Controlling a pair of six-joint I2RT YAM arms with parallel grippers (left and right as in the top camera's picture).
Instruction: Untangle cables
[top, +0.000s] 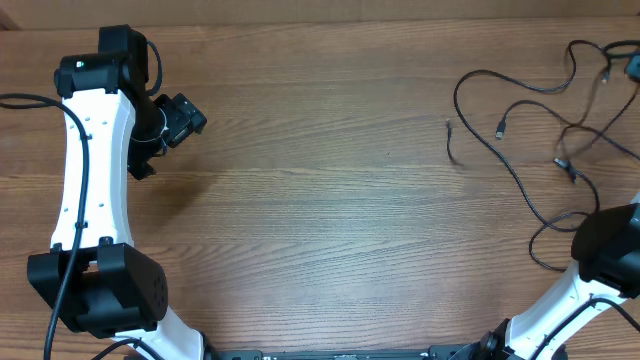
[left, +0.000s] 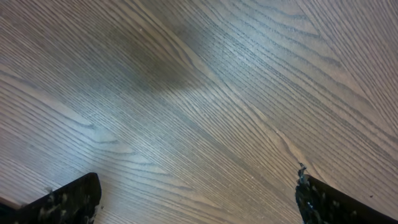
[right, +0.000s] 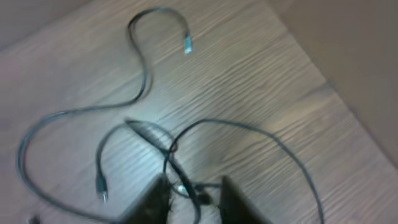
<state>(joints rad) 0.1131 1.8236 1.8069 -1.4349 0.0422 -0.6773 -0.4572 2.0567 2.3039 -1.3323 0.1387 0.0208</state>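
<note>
Several thin black cables (top: 566, 162) lie tangled at the far right of the wooden table, with loose plug ends (top: 500, 128) toward the middle. In the right wrist view the cables (right: 144, 81) loop and cross at a knot (right: 171, 149). My right gripper (right: 194, 200) is high over that knot, its fingers apart, with a cable strand and a small connector lying below them. My left gripper (top: 186, 120) is at the far left, away from the cables; it is wide open and empty over bare wood in the left wrist view (left: 196, 196).
The table's right edge (right: 348, 106) runs close beside the cables. A short separate cord piece (top: 452, 142) lies left of the tangle. The right arm's black wrist (top: 610, 245) sits over the lower cable loop.
</note>
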